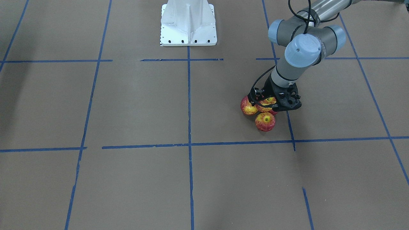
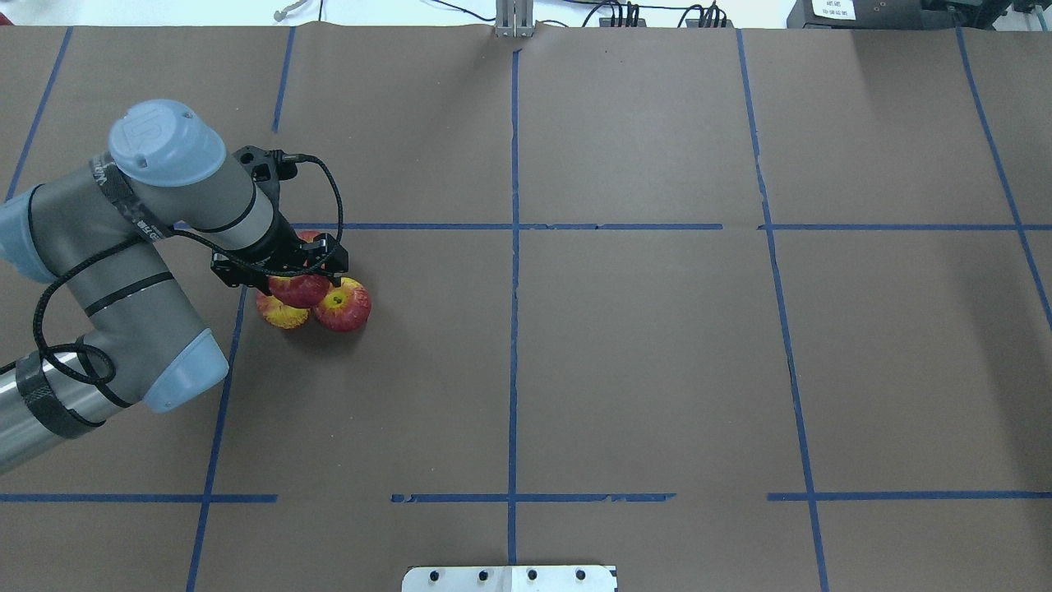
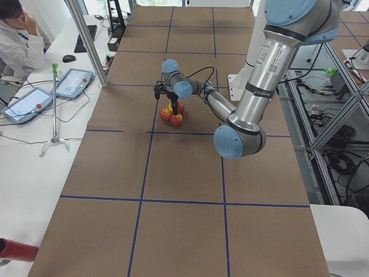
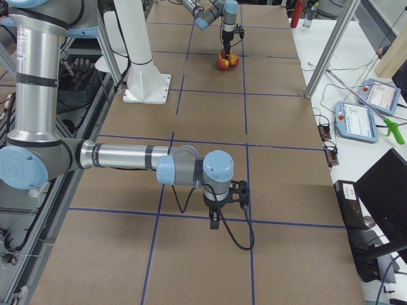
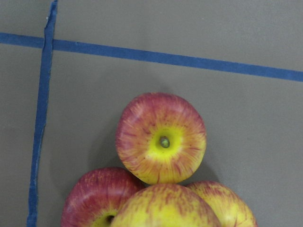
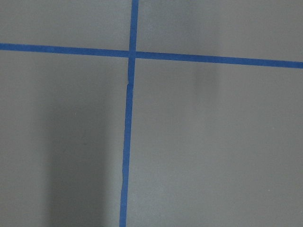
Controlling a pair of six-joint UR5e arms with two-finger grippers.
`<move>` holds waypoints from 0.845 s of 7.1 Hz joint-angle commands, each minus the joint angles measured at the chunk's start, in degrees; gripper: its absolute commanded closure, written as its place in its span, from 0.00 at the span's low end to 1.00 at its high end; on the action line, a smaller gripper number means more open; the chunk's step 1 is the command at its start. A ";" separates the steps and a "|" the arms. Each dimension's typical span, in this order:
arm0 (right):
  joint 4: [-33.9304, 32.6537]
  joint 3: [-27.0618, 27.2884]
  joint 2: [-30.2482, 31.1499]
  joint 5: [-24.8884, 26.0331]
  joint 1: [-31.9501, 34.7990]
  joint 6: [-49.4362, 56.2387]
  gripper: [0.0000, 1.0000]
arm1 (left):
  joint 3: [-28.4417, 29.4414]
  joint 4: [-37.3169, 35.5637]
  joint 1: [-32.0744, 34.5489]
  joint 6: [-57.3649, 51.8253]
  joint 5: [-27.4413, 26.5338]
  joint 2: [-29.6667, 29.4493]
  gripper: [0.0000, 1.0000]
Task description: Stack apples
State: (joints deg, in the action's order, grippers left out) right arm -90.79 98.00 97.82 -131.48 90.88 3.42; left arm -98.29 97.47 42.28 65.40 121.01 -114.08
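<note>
On the brown table (image 2: 641, 370), the left gripper (image 2: 300, 275) hangs dead over three base apples (image 2: 343, 304), top apple (image 2: 297, 290) centred right beneath, though whether the jaws clamp it I can't tell.

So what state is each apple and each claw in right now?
lower apples: three, on the table, bunched together.
top apple: resting on the lower apples.
left gripper: down over the top apple; grip unclear.
right gripper: far from the apples; open or shut unclear.
</note>
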 commanded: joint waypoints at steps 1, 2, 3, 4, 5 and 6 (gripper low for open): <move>0.00 0.00 0.00 0.00 0.00 -0.08 0.00 | -1.19 -0.08 0.78 0.00 -0.08 0.35 0.00; 0.00 0.00 0.00 0.00 0.00 0.01 0.00 | -5.73 -1.22 3.49 -0.70 -0.16 1.74 0.00; 0.00 0.00 0.00 0.00 0.00 0.01 0.00 | -10.38 -4.18 9.26 -3.23 -0.08 2.45 0.00; 0.00 0.00 0.00 0.00 0.00 0.01 0.00 | -14.43 -8.48 13.23 -12.57 0.71 4.29 0.00; 0.00 0.00 0.00 0.00 0.00 0.01 0.00 | -19.17 -9.04 16.32 -18.92 0.98 9.88 0.00; 0.00 0.00 0.00 0.00 0.00 0.01 0.00 | -20.18 -9.05 22.00 -28.56 4.37 14.63 0.00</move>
State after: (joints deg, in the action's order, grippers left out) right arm -90.79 98.00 97.83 -131.48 90.88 3.43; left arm -115.61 89.18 58.48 47.04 122.70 -104.95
